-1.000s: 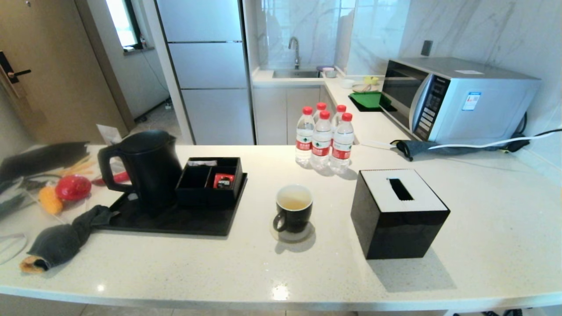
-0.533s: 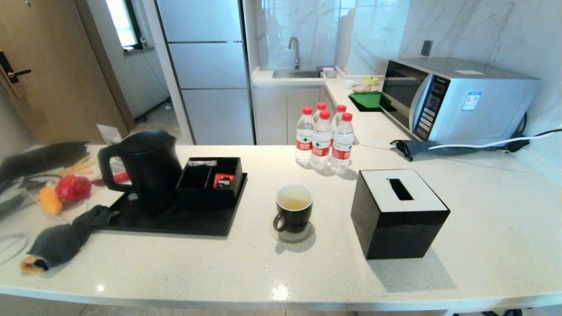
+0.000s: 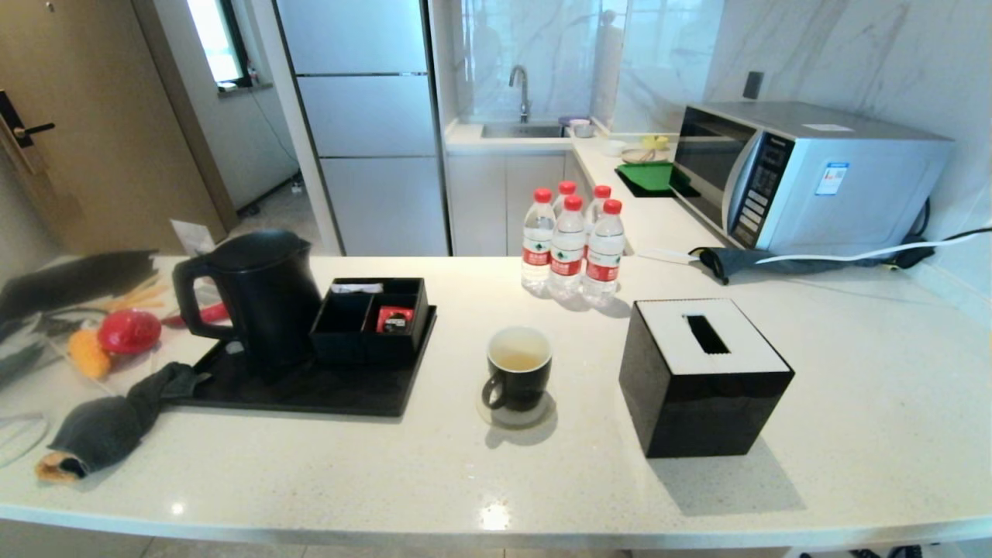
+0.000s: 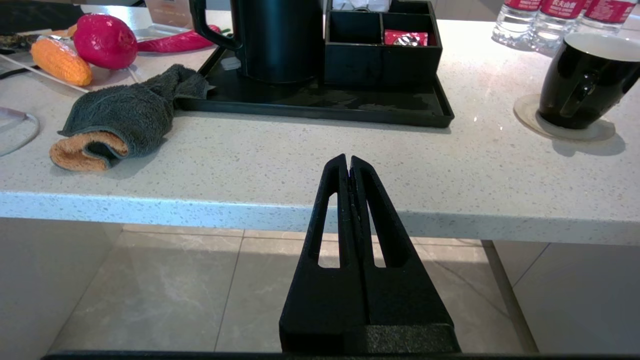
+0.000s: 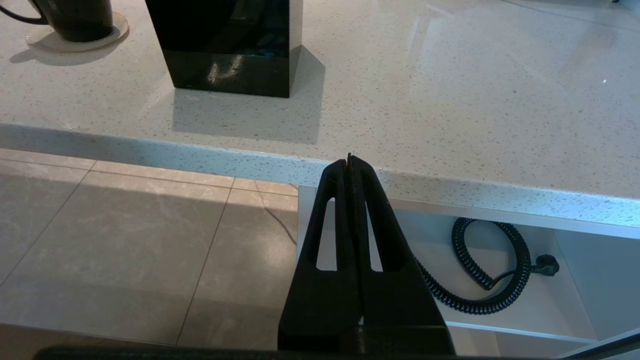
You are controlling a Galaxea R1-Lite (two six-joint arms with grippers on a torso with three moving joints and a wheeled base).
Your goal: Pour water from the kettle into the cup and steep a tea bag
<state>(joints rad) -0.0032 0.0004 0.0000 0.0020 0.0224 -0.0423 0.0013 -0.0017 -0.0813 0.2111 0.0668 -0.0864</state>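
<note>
Kettle: the black kettle (image 3: 252, 298) stands upright on a black tray (image 3: 310, 387) at the left of the surface (image 3: 496, 465), handle facing left.
Cup: the black cup (image 3: 518, 368) sits on a coaster (image 3: 515, 415) mid-surface, pale yellowish water (image 3: 518, 356) inside.
Tea bag: red sachet in the divided box on the tray, none visible in the cup.
Left gripper: left gripper (image 4: 348, 162) empty, fingers together, in front of the surface edge.
Right gripper: right gripper (image 5: 348, 161) likewise together and empty, by the edge near the black box (image 3: 701, 376).
Risks: the cup is near the tray and the box, so a careless reach could knock it and spill; lifting the kettle off-centre by its handle may tilt it and slop water early.
</note>
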